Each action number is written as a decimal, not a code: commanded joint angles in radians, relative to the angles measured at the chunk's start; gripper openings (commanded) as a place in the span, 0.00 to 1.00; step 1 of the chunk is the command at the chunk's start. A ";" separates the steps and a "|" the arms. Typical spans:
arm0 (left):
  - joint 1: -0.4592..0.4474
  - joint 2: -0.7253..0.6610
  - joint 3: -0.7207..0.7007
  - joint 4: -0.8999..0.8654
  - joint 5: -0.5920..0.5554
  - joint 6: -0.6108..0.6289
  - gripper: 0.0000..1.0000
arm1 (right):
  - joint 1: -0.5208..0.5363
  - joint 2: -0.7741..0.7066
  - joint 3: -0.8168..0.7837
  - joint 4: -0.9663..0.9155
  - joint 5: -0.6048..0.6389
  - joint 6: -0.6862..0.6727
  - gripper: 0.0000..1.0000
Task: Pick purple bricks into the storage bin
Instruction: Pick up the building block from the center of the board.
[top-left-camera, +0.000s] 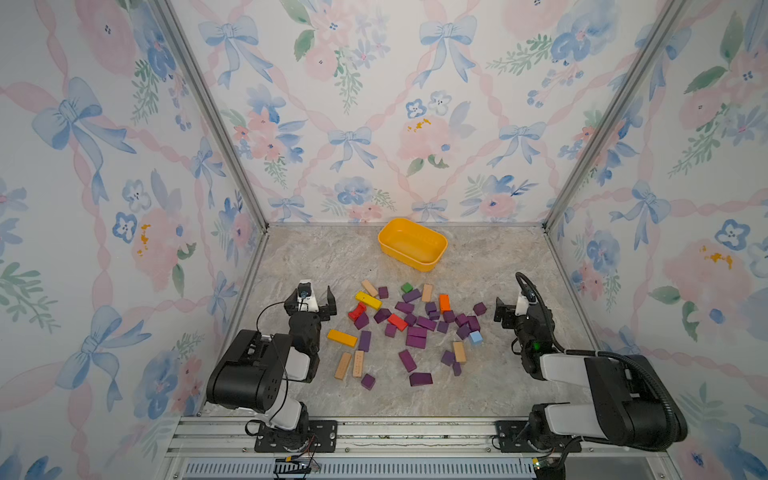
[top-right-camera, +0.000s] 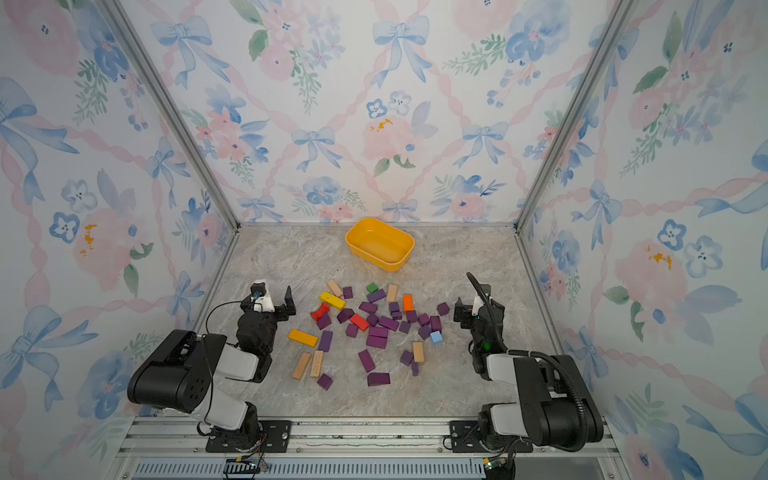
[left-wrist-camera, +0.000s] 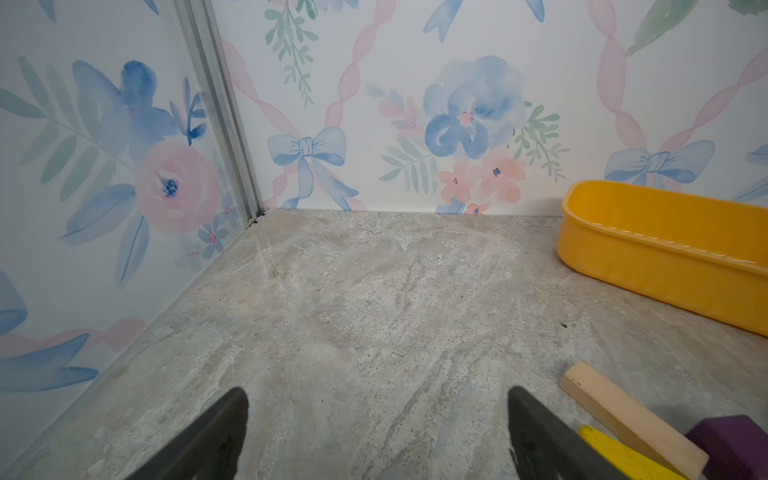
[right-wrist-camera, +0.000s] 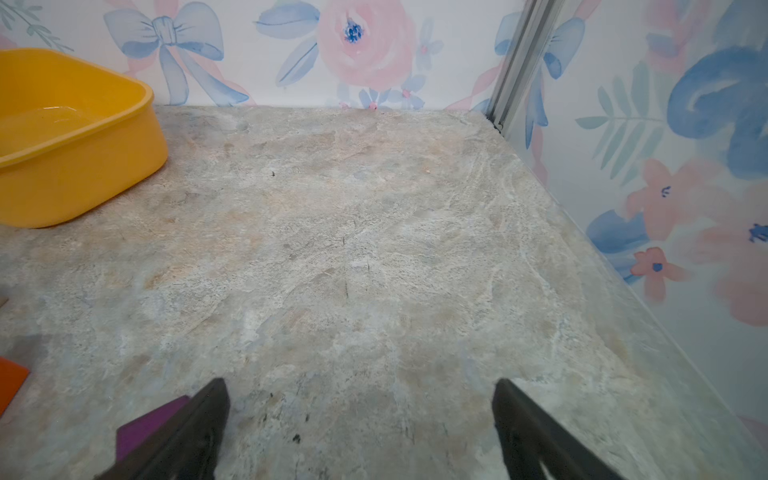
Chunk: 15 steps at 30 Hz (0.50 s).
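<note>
Several purple bricks (top-left-camera: 415, 336) (top-right-camera: 378, 336) lie scattered in a loose heap on the stone-look floor, between my two arms in both top views. The storage bin (top-left-camera: 409, 261) (top-right-camera: 376, 261), a yellow tub with nothing visible inside, stands behind the heap near the back wall. My left gripper (top-left-camera: 311, 294) (left-wrist-camera: 378, 395) is open over bare floor left of the heap; one purple brick (left-wrist-camera: 735, 444) shows beside it. On the heap's right, my right gripper (top-left-camera: 515, 305) (right-wrist-camera: 360, 384) is open too, with a purple brick (right-wrist-camera: 149, 424) just outside one finger. The bin (left-wrist-camera: 665, 282) (right-wrist-camera: 75, 187) shows in both wrist views.
Mixed into the heap are a yellow bar (top-left-camera: 368, 300), red blocks (top-left-camera: 397, 322), an orange block (top-left-camera: 444, 302), a green one (top-left-camera: 407, 287), a light blue one (top-left-camera: 476, 337) and tan bars (top-left-camera: 343, 365). Floral walls close in the left, back and right sides.
</note>
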 joint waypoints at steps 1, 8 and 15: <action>0.000 0.008 0.009 -0.003 0.010 0.008 0.98 | -0.005 0.022 0.010 0.026 -0.011 0.004 0.97; 0.000 0.008 0.009 -0.003 0.011 0.008 0.98 | -0.014 0.021 0.008 0.028 -0.030 0.009 0.97; 0.011 0.010 0.010 -0.005 0.030 0.005 0.98 | -0.009 0.022 0.013 0.022 -0.021 0.006 0.97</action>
